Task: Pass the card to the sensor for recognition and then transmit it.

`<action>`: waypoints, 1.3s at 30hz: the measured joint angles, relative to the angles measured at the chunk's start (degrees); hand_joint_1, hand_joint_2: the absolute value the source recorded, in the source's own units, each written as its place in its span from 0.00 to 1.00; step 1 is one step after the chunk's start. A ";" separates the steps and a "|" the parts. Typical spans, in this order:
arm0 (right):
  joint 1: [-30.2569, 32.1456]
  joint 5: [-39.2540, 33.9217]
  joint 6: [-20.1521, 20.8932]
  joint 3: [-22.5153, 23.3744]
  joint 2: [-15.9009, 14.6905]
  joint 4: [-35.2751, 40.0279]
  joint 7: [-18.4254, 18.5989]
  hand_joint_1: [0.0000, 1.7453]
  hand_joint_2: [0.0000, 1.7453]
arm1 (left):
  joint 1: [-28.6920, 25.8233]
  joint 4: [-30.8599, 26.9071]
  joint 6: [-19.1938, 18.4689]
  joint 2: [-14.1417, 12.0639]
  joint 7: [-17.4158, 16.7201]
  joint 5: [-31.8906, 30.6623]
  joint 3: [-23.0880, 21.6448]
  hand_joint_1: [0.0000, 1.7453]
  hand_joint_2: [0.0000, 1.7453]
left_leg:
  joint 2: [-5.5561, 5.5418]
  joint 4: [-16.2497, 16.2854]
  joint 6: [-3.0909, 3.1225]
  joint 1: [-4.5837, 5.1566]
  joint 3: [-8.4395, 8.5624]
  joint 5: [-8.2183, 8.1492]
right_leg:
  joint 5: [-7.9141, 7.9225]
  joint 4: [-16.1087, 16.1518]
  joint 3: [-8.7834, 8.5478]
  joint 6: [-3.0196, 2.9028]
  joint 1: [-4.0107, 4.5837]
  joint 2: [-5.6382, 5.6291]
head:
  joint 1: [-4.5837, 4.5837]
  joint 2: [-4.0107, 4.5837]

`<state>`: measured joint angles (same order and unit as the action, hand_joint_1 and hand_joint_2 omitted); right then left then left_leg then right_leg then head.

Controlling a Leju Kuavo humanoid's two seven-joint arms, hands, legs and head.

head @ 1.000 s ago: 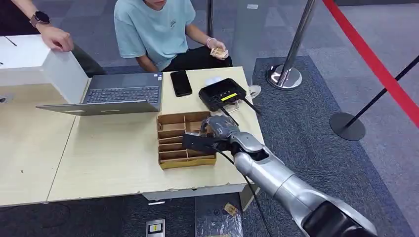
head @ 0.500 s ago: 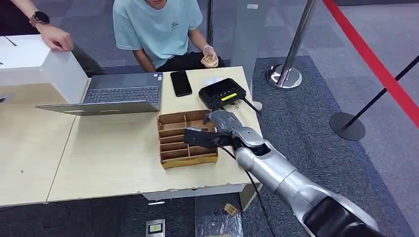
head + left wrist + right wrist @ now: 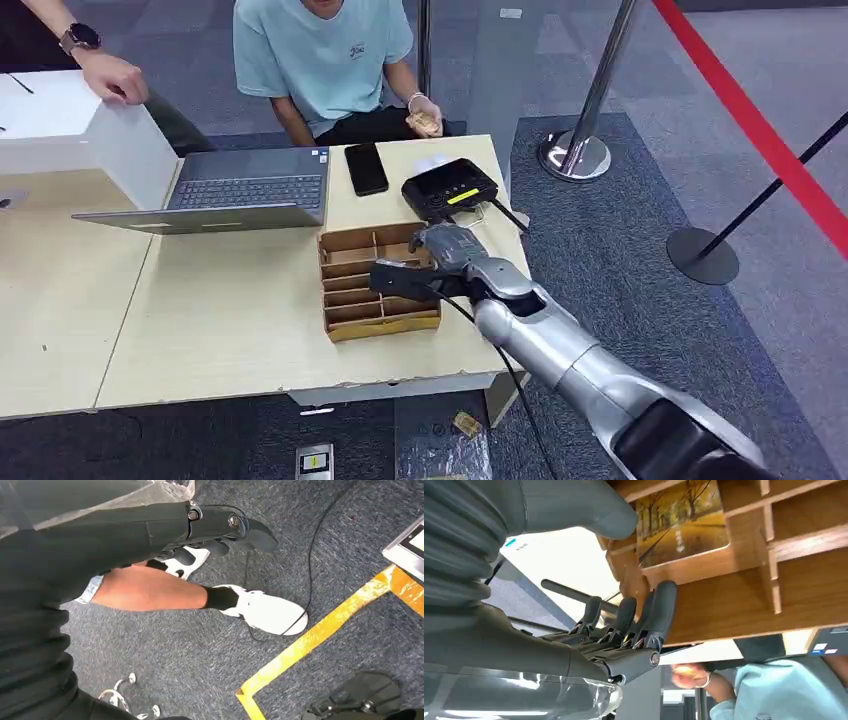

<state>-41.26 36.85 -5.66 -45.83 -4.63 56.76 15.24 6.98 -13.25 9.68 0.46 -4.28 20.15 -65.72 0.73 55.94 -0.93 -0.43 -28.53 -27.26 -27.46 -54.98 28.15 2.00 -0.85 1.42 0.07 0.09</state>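
A card with an autumn-trees picture (image 3: 681, 522) stands in a compartment of the cardboard divider box (image 3: 352, 300) near the table's front right. My right hand (image 3: 437, 264) hovers over the box's right side. In the right wrist view its thumb (image 3: 589, 505) reaches to the card's edge and its dark fingers (image 3: 659, 610) spread on the other side, a small gap from the card. The black remote controller, with a yellow label, sits just beyond the box. My left hand (image 3: 225, 527) hangs over the carpet, holding nothing.
An open laptop (image 3: 235, 190), a black phone (image 3: 366, 168) and a white box (image 3: 80, 130) lie on the table's far side. A seated person (image 3: 320, 60) faces me, holding something small. Another person's hand (image 3: 115, 78) rests on the white box. Stanchions (image 3: 580, 150) stand to the right.
My right hand has shifted slightly farther over the box toward the remote controller. The seated person's hand has moved a little to the left.
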 joint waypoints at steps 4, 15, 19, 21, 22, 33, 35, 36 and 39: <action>0.12 -0.26 -0.48 -0.18 0.68 -0.74 -0.42 0.45 1.00 | 0.00 0.00 0.00 0.04 -0.04 -0.02 0.00 0.00 1.00 | 0.00 0.00 0.00 0.00 0.00 0.00 | 0.00 0.00 0.00 0.00 0.00 0.00 | 0.00 0.00; 0.23 -0.90 -1.95 -0.20 2.65 -3.47 -2.06 1.00 1.00 | 0.02 0.00 0.00 0.20 -0.50 0.04 0.00 0.00 1.00 | 0.00 0.00 0.00 0.00 0.00 0.00 | 0.00 0.00 0.00 0.00 0.00 0.00 | 0.00 0.00; 0.28 -1.29 -2.38 -0.20 3.21 -4.26 -2.67 1.00 1.00 | 0.02 0.00 0.02 0.35 -0.50 0.20 0.00 0.00 1.00 | 0.00 0.00 0.00 0.00 0.01 0.00 | 0.00 0.00 0.00 0.00 0.00 0.00 | 0.00 0.00; 0.28 -1.40 -2.58 -0.20 3.41 -4.68 -2.82 1.00 1.00 | 0.00 0.00 0.02 0.39 -0.50 0.24 0.00 0.00 1.00 | 0.00 0.00 0.00 0.00 0.01 0.00 | 0.00 0.00 0.00 0.00 0.00 0.00 | 0.00 0.00; 0.26 -1.42 -2.65 -0.20 3.45 -4.94 -2.89 1.00 1.00 | 0.00 0.00 0.02 0.39 -0.50 0.24 0.00 0.00 1.00 | 0.00 0.00 0.00 0.00 0.02 0.00 | 0.00 0.00 -0.01 0.00 0.00 0.00 | 0.00 0.00; 0.15 -1.68 -2.97 -0.18 3.30 -5.75 -2.91 1.00 1.00 | 0.00 0.00 0.11 0.39 -0.48 0.35 0.00 0.00 1.00 | 0.00 0.00 0.00 0.00 0.10 0.00 | 0.01 0.00 -0.07 -0.01 0.00 0.00 | 0.00 0.00; -0.09 -1.70 -2.86 -0.15 3.17 -5.75 -2.76 1.00 1.00 | -0.01 0.00 0.24 0.39 -0.22 0.31 0.00 0.00 1.00 | 0.00 0.00 0.00 0.00 0.10 0.01 | 0.01 0.00 -0.07 -0.01 0.00 0.00 | 0.00 0.00; -0.29 -1.71 -2.76 -0.13 3.04 -5.68 -2.71 1.00 1.00 | -0.03 0.00 0.37 0.39 -0.02 0.26 0.00 0.00 1.00 | 0.00 0.00 0.00 0.00 0.09 0.01 | 0.02 0.00 -0.08 -0.02 0.00 0.00 | 0.00 0.00; -1.57 -1.71 -2.28 0.00 2.52 -5.07 -1.95 1.00 1.00 | -0.04 0.00 0.63 0.39 0.31 0.24 0.00 0.00 1.00 | 0.00 0.01 -0.01 0.00 0.08 0.01 | 0.03 -0.01 -0.07 -0.03 0.00 0.00 | 0.00 0.00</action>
<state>-42.83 35.15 -7.94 -45.83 -2.12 51.69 13.29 6.93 -13.25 10.32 0.85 -3.98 20.39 -65.72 0.74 55.95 -0.94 -0.43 -28.44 -27.25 -27.43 -54.98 28.08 1.97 -0.85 1.41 0.07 0.09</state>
